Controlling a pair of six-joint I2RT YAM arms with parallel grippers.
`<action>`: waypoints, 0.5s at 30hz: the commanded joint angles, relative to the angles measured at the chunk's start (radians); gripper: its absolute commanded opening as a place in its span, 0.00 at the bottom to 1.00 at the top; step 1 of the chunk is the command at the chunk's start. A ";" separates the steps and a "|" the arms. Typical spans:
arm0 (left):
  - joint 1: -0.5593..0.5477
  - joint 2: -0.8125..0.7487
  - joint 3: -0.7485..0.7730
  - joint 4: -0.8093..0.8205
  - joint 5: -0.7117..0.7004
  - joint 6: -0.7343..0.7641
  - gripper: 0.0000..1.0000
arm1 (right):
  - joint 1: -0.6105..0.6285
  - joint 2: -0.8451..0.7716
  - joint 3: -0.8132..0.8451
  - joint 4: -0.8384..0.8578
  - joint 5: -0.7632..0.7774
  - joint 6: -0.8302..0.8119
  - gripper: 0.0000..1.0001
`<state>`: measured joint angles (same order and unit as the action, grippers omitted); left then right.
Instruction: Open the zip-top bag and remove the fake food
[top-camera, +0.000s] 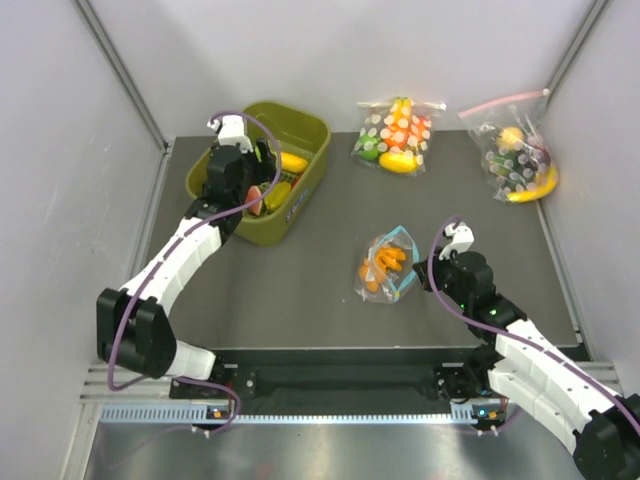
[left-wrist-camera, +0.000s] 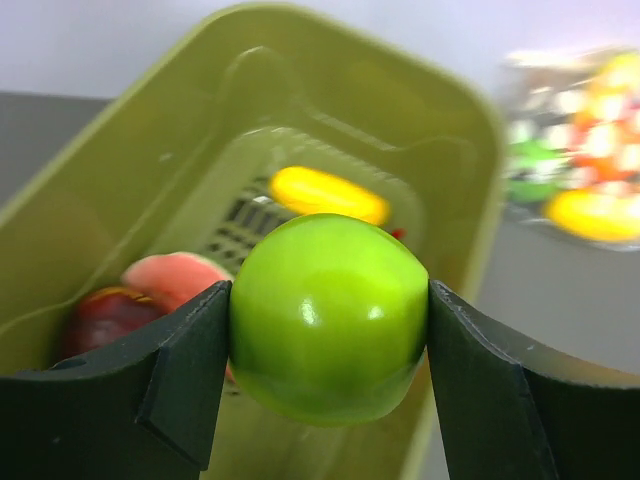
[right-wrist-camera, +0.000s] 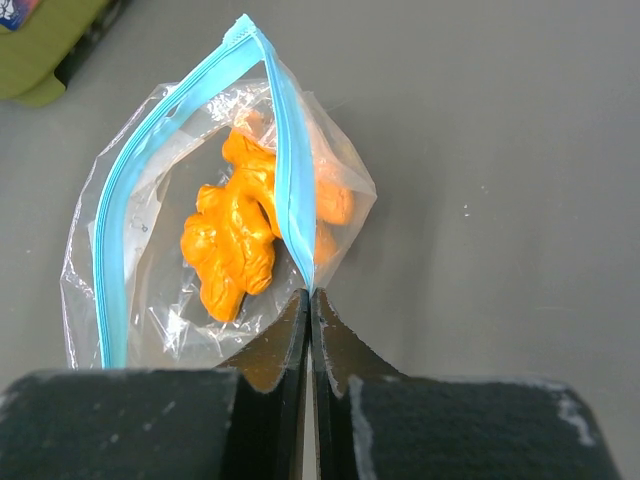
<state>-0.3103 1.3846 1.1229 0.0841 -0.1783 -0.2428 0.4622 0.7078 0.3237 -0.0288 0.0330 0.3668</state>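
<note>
Extraction partway, by the look of it: one piece lifted clear, the rest waiting inside.

Left gripper clamps the round glossy green plastic fruit between wide-set jaws over the olive-green plastic bin, probably to drop it beside the yellow toy piece and dark red toy piece. Bin walls hem it in below, and there is open room above. Right gripper is pinched fully together on the rim of the small clear zip-top bag, partway along its light-blue zip strip. That likely anchors the bag so its mouth gapes. Lumpy orange carrot-like pieces lie inside. Bare grey table surrounds the bag, with the white-dotted bags well apart.
</note>
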 joint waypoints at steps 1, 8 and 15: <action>0.028 0.057 0.083 -0.059 -0.128 0.089 0.34 | 0.009 -0.014 0.038 0.033 -0.001 -0.011 0.00; 0.034 0.050 0.066 -0.063 -0.132 0.105 0.99 | 0.010 -0.005 0.043 0.036 -0.010 -0.014 0.00; 0.036 0.036 0.074 -0.105 -0.064 0.106 0.99 | 0.009 -0.002 0.043 0.044 -0.018 -0.008 0.00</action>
<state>-0.2806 1.4635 1.1618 -0.0101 -0.2794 -0.1551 0.4625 0.7082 0.3237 -0.0288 0.0254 0.3668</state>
